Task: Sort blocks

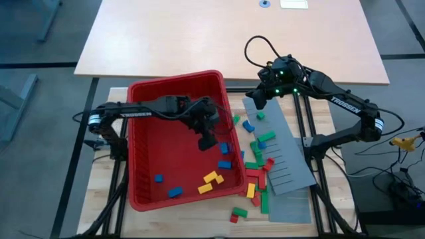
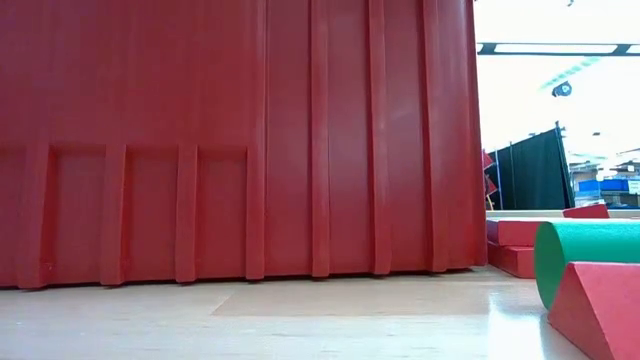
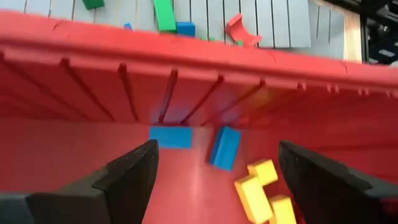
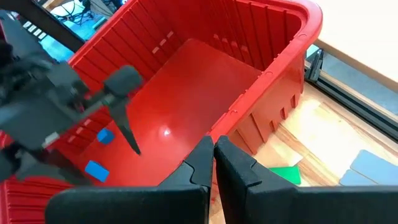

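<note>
The red bin (image 1: 143, 143) stands left of centre and holds a few blue blocks (image 1: 225, 149) and yellow blocks (image 1: 212, 178) near its right wall. My left gripper (image 1: 207, 141) hangs open inside the bin, above its floor. Past its fingers lie two blue blocks (image 3: 225, 147) and yellow blocks (image 3: 258, 186). More red, green, blue and yellow blocks (image 1: 265, 137) lie scattered right of the bin, some on a grey slotted panel (image 1: 287, 162). My right gripper (image 1: 254, 101) is shut and holds nothing, above the panel's far end beside the bin's far right corner (image 4: 298, 25).
A second grey panel (image 1: 292, 206) lies at the near right. A large pale table (image 1: 232, 33) stands beyond the work table. In the low view the bin's wall (image 2: 240, 140) fills most of the picture, with a green block (image 2: 590, 250) and red blocks (image 2: 610, 310) at the right.
</note>
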You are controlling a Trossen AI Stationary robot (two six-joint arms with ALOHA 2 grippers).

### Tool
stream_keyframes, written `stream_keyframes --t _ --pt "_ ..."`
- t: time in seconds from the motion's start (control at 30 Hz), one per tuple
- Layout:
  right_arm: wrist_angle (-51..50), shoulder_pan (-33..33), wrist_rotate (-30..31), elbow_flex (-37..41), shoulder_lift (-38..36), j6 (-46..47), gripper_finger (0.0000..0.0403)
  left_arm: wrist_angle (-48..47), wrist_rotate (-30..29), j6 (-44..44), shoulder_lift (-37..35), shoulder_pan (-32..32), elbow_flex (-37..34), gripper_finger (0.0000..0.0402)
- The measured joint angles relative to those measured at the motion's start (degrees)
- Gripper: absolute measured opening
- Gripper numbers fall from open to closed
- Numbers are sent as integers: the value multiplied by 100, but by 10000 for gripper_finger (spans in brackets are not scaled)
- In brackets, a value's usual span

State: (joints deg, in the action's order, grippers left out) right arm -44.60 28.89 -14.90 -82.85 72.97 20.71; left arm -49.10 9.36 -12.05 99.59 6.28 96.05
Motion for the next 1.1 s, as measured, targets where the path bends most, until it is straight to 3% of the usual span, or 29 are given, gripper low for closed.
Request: stream_keyframes --t 0.23,0.47,0.67,0.83,1.1 --pt "-13 1 -2 0 0 -121 0 -137 -186 -89 -936 0 -829 313" --pt "-2 1 -1 0 0 -238 0 -213 -233 -556 -2375 -53 -2313 313" --pt "0 1 0 0 0 -347 0 -996 181 -243 -3470 -228 -3482 313" --pt "5 1 104 0 0 -382 0 -1731 333 221 -3832 -530 -4089 313" --pt "2 1 306 0 0 -120 0 -1689 727 678 -3773 -1154 -4727 313"
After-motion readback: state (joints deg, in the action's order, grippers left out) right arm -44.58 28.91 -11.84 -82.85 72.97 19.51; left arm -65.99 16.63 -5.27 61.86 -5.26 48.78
